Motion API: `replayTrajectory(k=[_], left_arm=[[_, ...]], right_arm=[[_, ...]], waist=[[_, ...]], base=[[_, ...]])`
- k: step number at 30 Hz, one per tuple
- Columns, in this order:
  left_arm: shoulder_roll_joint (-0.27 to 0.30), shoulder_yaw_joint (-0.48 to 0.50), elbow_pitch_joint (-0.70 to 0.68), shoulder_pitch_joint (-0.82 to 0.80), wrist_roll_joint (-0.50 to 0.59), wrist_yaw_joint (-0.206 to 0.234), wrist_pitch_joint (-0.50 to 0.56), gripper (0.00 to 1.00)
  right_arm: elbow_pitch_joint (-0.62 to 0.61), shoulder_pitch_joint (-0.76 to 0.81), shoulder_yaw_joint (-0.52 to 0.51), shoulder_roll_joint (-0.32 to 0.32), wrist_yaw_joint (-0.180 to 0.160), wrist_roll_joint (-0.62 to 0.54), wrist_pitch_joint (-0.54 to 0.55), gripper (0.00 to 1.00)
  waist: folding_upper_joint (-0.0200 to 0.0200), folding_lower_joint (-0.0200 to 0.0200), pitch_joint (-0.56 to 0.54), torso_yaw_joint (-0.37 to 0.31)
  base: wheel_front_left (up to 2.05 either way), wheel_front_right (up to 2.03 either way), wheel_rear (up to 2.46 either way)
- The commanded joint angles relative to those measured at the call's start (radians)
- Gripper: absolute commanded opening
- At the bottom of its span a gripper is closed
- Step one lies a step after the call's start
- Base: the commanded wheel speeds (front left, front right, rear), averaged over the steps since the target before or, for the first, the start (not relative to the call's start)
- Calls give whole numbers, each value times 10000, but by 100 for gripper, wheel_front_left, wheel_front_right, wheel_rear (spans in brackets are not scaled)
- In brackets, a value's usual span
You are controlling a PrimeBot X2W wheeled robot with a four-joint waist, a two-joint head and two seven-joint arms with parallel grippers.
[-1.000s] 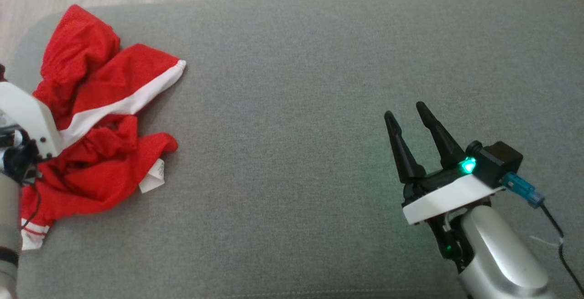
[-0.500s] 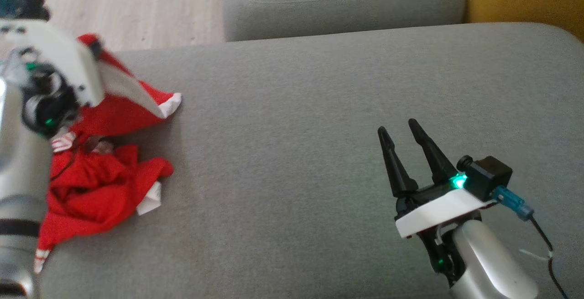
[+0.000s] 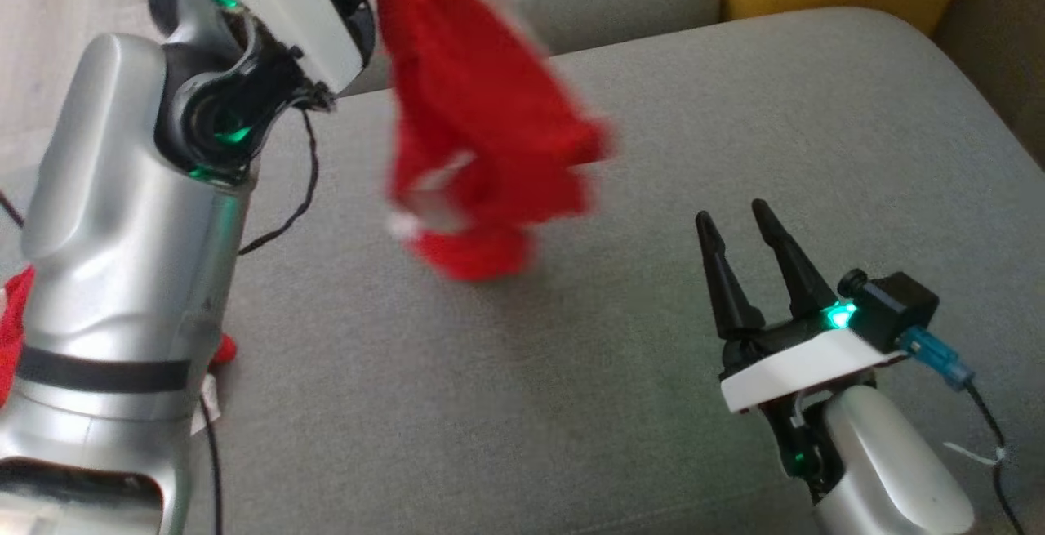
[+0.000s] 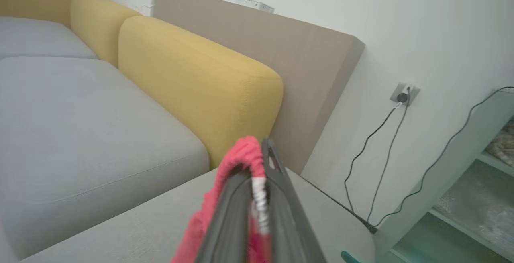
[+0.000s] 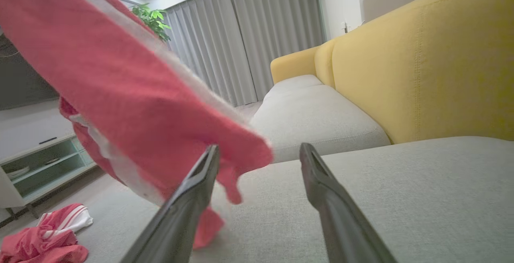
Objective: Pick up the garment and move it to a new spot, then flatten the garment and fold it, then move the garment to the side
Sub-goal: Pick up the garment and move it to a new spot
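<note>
The red garment [image 3: 482, 135] with white trim hangs blurred in the air over the grey sofa cushion [image 3: 653, 151]. My left gripper [image 4: 255, 162] is shut on its upper edge, and red cloth with a white elastic band [image 4: 260, 198] is pinched between the dark fingers. From the right wrist view the garment [image 5: 132, 106] hangs just left of and beyond my right gripper [image 5: 259, 147]. That right gripper [image 3: 731, 212] stands open over the cushion's right half, with nothing between its fingers. My silver left forearm [image 3: 131, 216] rises at the left.
More red and white cloth [image 5: 44, 239] lies on the cushion's far left, partly behind my left forearm [image 3: 224, 349]. Yellow backrests [image 5: 421, 62] run along one side, and a second grey cushion [image 5: 317, 114] lies beyond. A low cabinet [image 5: 40, 162] stands off the sofa.
My left arm has lifted the garment off the cushion's left end and swung it up and toward the middle. The head camera has shifted. The right gripper has stayed open.
</note>
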Motion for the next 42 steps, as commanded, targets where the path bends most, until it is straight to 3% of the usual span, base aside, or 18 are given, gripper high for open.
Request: replayTrajectory(k=[1,7,17,18,19,20,25,30,37,42], left_arm=[[329,438,-421,-438,-106,-57,-124,0],[387,625,-223,1322,-100,137,-936,0],[901,864,2431,3827,267,190,-2491,0],[921,835,2719,3940,228,144,-2545,7],[954,746,2923,4032,167,78,-2533,80],[972,787,3038,4076,45,37,-2663,100],[1380,687,2826,4193,-131,-48,-3209,100],[2125,278,1697,4522,754,13,-4115,100],[2351,448,-390,5546,2362,1510,-6427,100],[2047,762,-1617,6873,3157,2543,-7327,100]], right_arm=[[-393,-259,59,-9,-7,-92,-107,100],[-462,-174,-33,-71,-7,-118,-107,100],[-453,-171,44,-224,-7,-62,-107,100],[-442,-176,57,-236,-7,-60,-107,100],[-423,-184,74,-248,-7,-55,-107,100],[-404,-188,83,-258,-7,-49,-107,100],[-365,-107,102,-318,-7,-50,-107,100],[-365,34,-11,-391,-7,-68,-107,100],[-575,176,-156,-559,-7,-187,-107,100],[-697,322,-384,-572,-7,-234,-107,100]], waist=[[0,0,86,-84],[0,0,253,-170],[0,0,335,-185],[0,0,322,-168],[0,0,301,-153],[0,0,281,-134],[0,0,171,59],[0,0,47,320],[0,0,-40,660],[0,0,-82,756]], base=[[0,0,0],[0,0,0],[0,0,0],[0,0,0],[0,0,0],[0,0,0],[0,0,0],[0,0,0],[0,0,0],[0,0,0]])
